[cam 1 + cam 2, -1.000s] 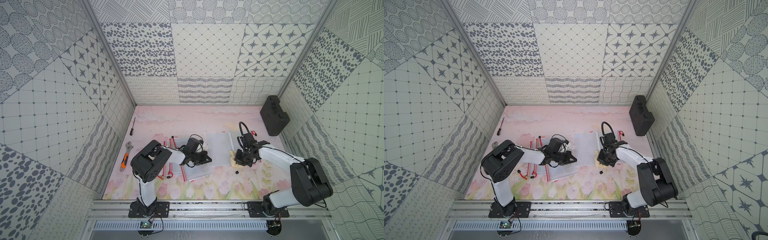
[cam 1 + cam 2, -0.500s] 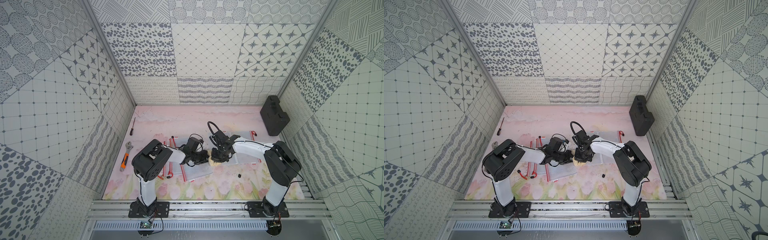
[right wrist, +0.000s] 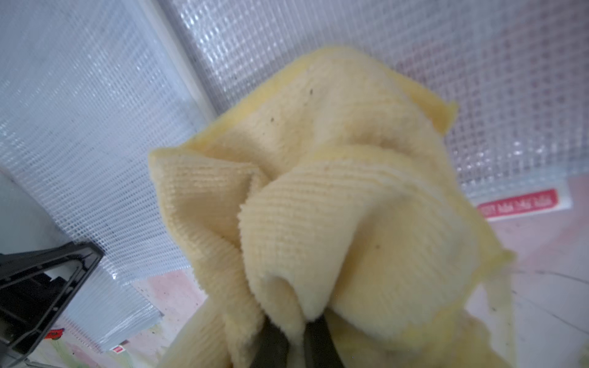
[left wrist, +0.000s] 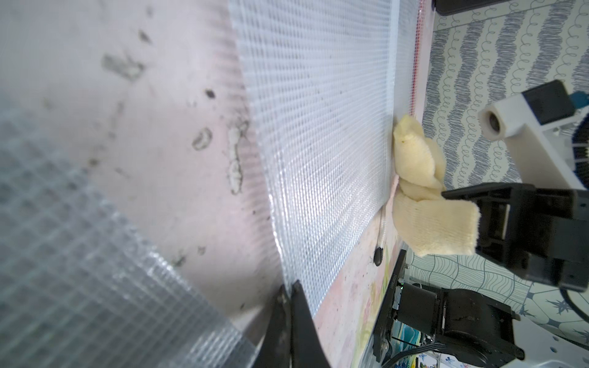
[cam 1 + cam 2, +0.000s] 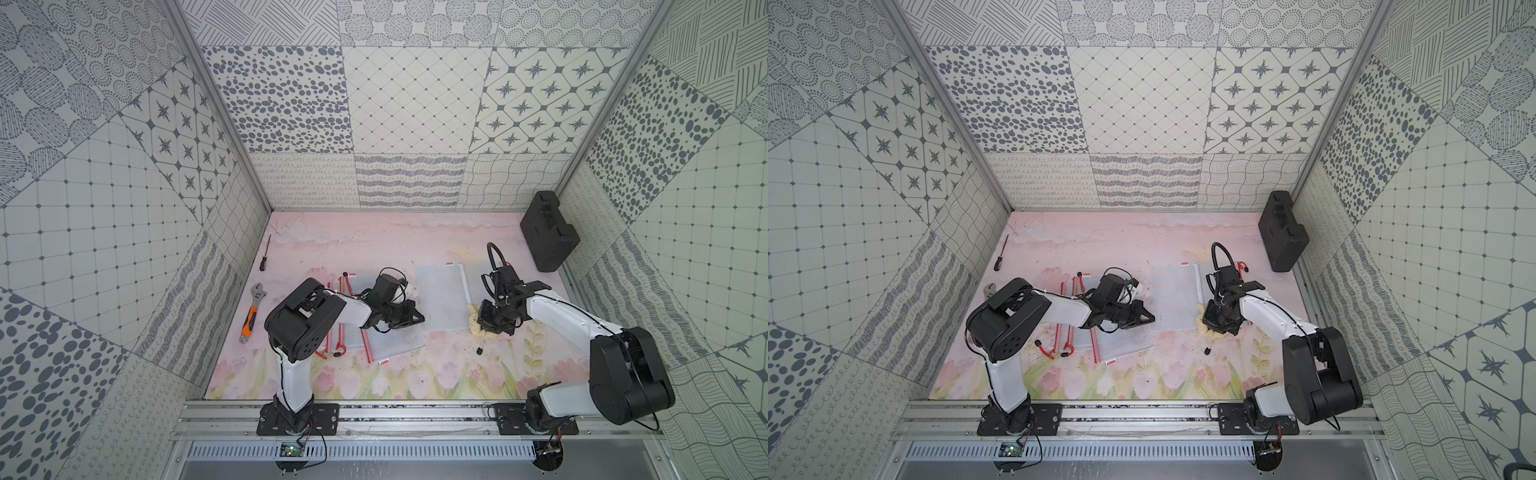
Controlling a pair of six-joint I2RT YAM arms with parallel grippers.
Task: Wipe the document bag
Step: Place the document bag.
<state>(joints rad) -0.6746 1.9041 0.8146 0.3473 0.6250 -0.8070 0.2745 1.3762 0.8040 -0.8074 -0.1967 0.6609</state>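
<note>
grip: my right gripper is clamped on the yellow cloth | left gripper closed, tips at the bag's corner, hold unclear | document bag flat mid-mat, cloth at its right edge | progress: I judge wiping underway; specks remain.

Pink mat: doc bags, wrench, case

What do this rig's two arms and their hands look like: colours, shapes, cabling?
Both arms match. The left arm and right arm have white tube links between bulky black joint housings, on black base plates bolted to a metal rail. The left hand and right hand are black, with thin tapered fingers. Black cables loop over each wrist. No markings are legible.
</note>
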